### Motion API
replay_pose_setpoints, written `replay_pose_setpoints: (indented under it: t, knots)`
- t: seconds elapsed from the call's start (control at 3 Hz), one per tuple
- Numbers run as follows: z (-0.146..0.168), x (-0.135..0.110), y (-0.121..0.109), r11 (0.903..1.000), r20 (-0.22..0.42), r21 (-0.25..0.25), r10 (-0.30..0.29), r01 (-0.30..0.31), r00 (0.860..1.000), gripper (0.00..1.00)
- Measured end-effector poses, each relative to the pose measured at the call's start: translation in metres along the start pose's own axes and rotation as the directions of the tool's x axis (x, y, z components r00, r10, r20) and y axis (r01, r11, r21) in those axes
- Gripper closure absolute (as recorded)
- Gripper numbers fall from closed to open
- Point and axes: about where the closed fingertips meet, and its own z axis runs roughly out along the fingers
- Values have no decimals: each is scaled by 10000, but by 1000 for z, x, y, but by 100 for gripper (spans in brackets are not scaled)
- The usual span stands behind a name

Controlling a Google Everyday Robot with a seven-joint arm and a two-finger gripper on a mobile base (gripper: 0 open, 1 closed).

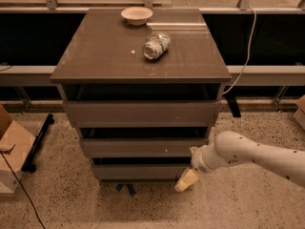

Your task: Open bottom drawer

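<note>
The bottom drawer (138,171) is the lowest, narrowest grey-brown front of the three-drawer cabinet, just above the floor. Its front looks flush with the cabinet. My gripper (187,179) reaches in on a white arm from the right and sits at the drawer's right end, one pale finger (186,180) pointing down and left over the front's right corner. The other finger is hidden behind the wrist.
The middle drawer (143,147) and the tall top drawer (142,112) are above. On the cabinet top lie a tipped can (156,45) and a pale bowl (137,15). A cardboard box (10,151) stands on the floor at left. A cable (244,56) hangs at right.
</note>
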Motion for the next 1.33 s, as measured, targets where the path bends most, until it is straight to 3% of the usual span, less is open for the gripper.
replay_pose_setpoints:
  t: [0.33, 0.67, 1.0, 1.33]
  knots:
    - [2, 1, 5, 9999, -75, -61, -90, 89, 9999, 0]
    - [33, 21, -4, 9995, -815, 251, -170, 191, 9965, 0]
    - [62, 38, -18, 9979, -813, 572, -256, 303, 9964, 0]
    - [107, 83, -36, 9982, -559, 520, 313, -284, 9979, 0]
